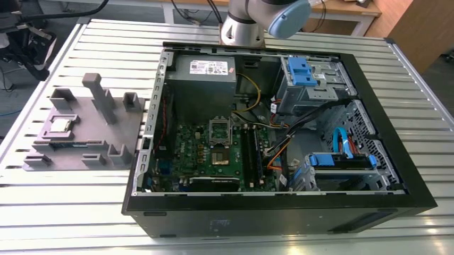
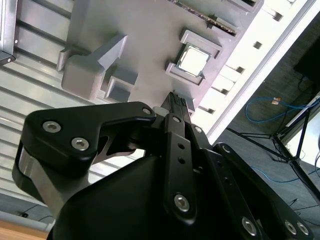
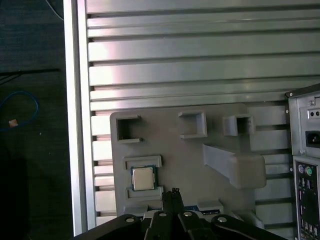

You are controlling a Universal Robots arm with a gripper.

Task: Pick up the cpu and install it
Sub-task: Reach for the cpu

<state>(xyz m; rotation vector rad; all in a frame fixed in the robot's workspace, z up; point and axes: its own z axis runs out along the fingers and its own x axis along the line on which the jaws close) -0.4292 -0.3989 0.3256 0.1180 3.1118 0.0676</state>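
Note:
The cpu (image 1: 60,125) is a small silver-topped square chip lying in a framed nest on the grey fixture plate (image 1: 92,133), on the exterior view's left of the computer case. Both wrist views look down on the cpu (image 3: 143,178) (image 2: 194,60). My gripper (image 3: 174,192) (image 2: 177,99) hangs high above the plate with its thin fingers pressed together, shut on nothing, a little to one side of the chip. Inside the case, the motherboard socket (image 1: 221,155) lies with its metal frame (image 1: 220,128) swung up.
The open black computer case (image 1: 284,212) fills the middle of the slatted metal table (image 1: 64,212). On the plate stand grey posts (image 1: 95,87) and a green memory stick (image 1: 71,143). The arm's base (image 1: 245,26) stands behind the case. Cables lie on the floor (image 3: 20,107).

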